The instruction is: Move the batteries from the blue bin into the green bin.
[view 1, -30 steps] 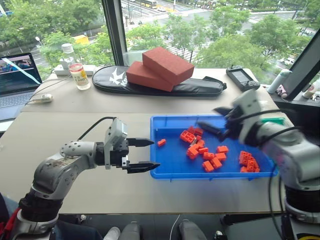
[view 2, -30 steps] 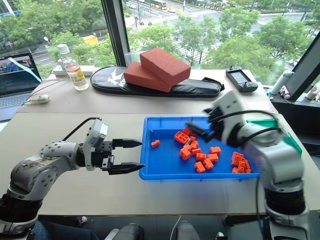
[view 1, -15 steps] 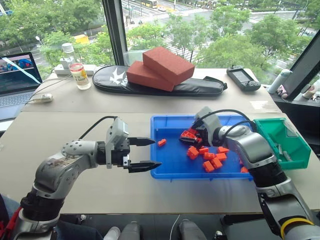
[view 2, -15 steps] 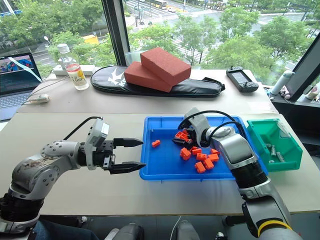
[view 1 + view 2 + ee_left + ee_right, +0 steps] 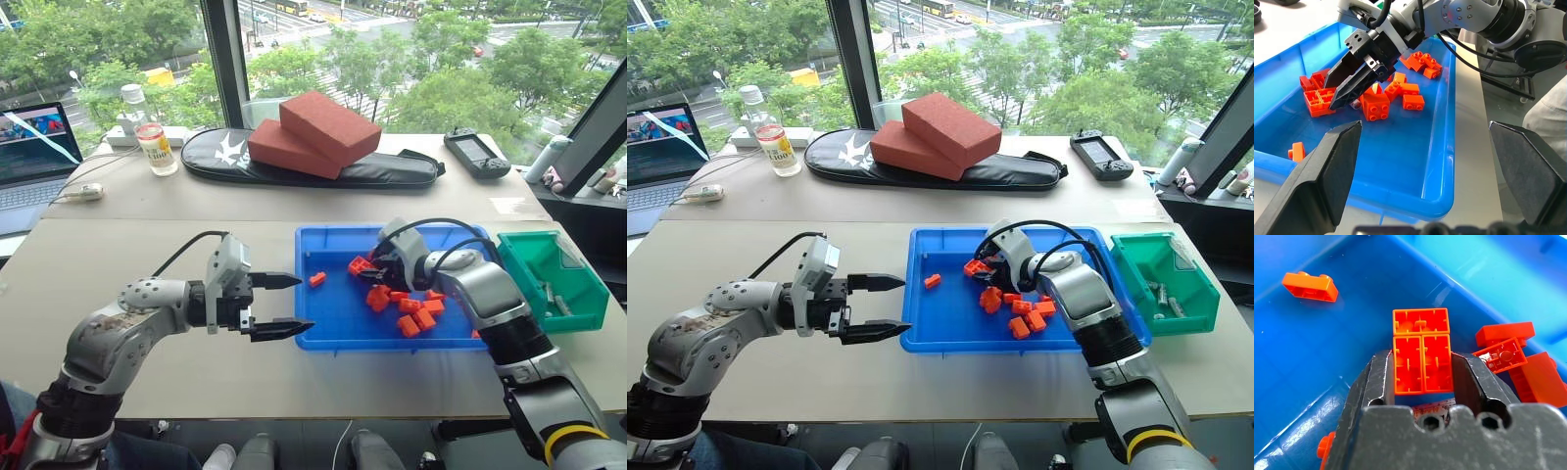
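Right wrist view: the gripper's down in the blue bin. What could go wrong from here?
The right gripper is right against a cluster of orange bricks, so it may lift bricks instead. Carried over, they would wrongly join the batteries in the green bin.

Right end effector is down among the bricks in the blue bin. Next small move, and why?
Probably opening the jaws to let go: the right end effector sits against orange bricks in the blue bin, and whether it has a battery or a brick is unclear.
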